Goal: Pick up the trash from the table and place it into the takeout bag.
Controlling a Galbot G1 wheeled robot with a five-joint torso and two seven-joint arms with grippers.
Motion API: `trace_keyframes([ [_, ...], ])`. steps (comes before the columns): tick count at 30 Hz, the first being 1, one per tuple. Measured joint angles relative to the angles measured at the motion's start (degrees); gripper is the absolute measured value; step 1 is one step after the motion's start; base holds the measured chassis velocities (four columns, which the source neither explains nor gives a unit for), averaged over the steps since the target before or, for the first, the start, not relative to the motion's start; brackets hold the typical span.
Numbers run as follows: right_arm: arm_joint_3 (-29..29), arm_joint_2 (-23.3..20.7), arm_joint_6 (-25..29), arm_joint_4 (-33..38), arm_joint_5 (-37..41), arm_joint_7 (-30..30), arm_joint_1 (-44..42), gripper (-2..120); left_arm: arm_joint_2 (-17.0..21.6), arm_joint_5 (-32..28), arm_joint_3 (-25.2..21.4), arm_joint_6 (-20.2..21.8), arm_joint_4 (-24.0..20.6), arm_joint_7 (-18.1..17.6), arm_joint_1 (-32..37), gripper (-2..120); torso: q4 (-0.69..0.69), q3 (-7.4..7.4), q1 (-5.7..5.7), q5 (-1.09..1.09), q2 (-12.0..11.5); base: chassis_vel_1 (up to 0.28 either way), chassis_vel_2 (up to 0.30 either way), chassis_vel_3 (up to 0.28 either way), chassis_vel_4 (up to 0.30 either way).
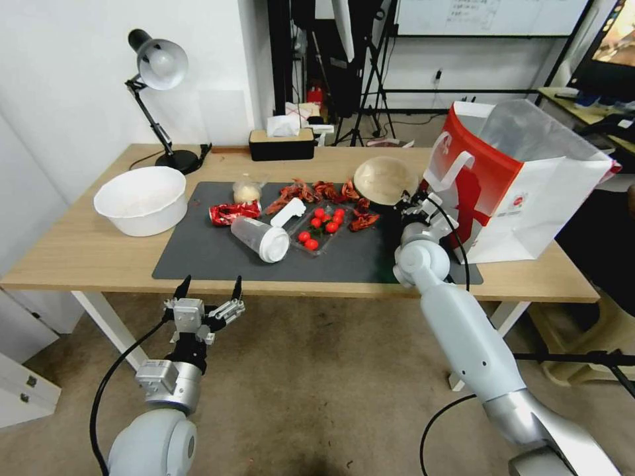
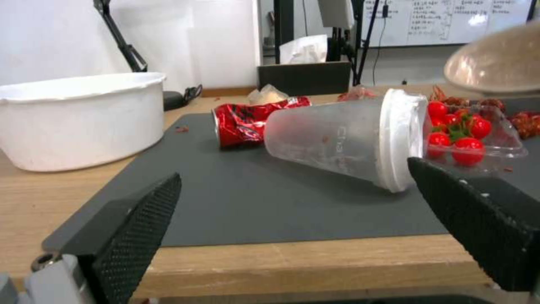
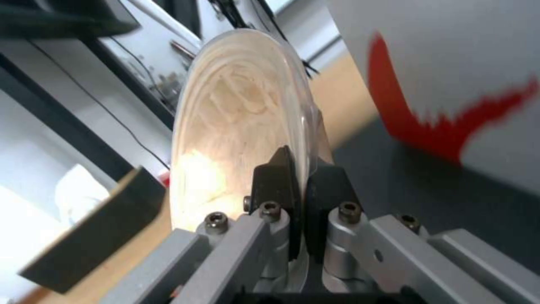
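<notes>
Fingers (image 3: 281, 177) of the right gripper (image 1: 408, 200) are pressed together on the rim of the beige shallow bowl (image 1: 385, 178), pinching it so that it stands tilted on edge, lifted off the large dark grey mat (image 1: 218, 254). Just beside that claw, on its outer side, stands the large red-and-white paper takeout bag (image 1: 522, 185), upright on the long light-wood table (image 1: 79, 244) with its mouth open and a clear plastic liner showing (its white flat handle hangs on the side facing the gripper). The bowl is near the bag's wall but apart from it.

On the claw's inner side, across the mat, lie red scraps, a clear tray of small red tomatoes (image 1: 321, 228), and a clear plastic cup with a white lid (image 1: 260, 238) tipped on its side. Beyond the cup lie a crushed red can (image 1: 233, 212) and a small clear bag holding a beige lump (image 1: 247, 192). A big white bowl (image 1: 141, 198) sits off the mat's far-left edge.

The left gripper (image 1: 208, 285) hangs a little above table height, in front of the table's near edge, its black fingers (image 2: 138, 215) spread wide and holding nothing. Straight ahead of it lies the tipped clear cup, with the can just behind.
</notes>
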Motion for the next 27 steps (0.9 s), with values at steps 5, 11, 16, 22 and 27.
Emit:
trace_keyframes([
  [5,0.1,-1.1,0.4,2.3,-0.4,-1.1,0.5,0,-0.1,0.3,0.2,0.0,0.1,0.0,0.0,100,0.0,0.0,0.0,0.0,0.0,0.0,0.0,0.0,0.0],
  [11,0.0,-1.8,1.2,4.5,-0.6,-3.9,0.8,0,-0.2,0.3,0.2,0.0,0.2,0.0,0.0,100,0.0,0.0,0.0,0.0,0.0,0.0,0.0,0.0,0.0],
  [16,-1.3,-2.6,2.4,7.0,-0.8,-9.6,1.3,0,-0.2,0.4,0.2,0.0,0.2,0.0,0.0,100,0.01,0.0,0.0,0.0,0.0,0.0,0.0,0.0,0.0],
  [22,-2.5,-3.6,3.6,9.4,-4.5,-15.4,1.8,0,-0.3,0.4,0.2,0.0,0.3,0.0,0.0,100,0.01,0.0,0.0,0.0,0.0,0.0,0.0,0.0,0.0],
  [27,-2.9,-5.1,4.9,12.9,-6.7,-20.7,2.2,0,-0.4,0.6,0.2,0.0,0.4,0.0,-0.1,100,0.0,0.0,0.0,0.0,0.0,0.0,0.0,0.0,0.0],
])
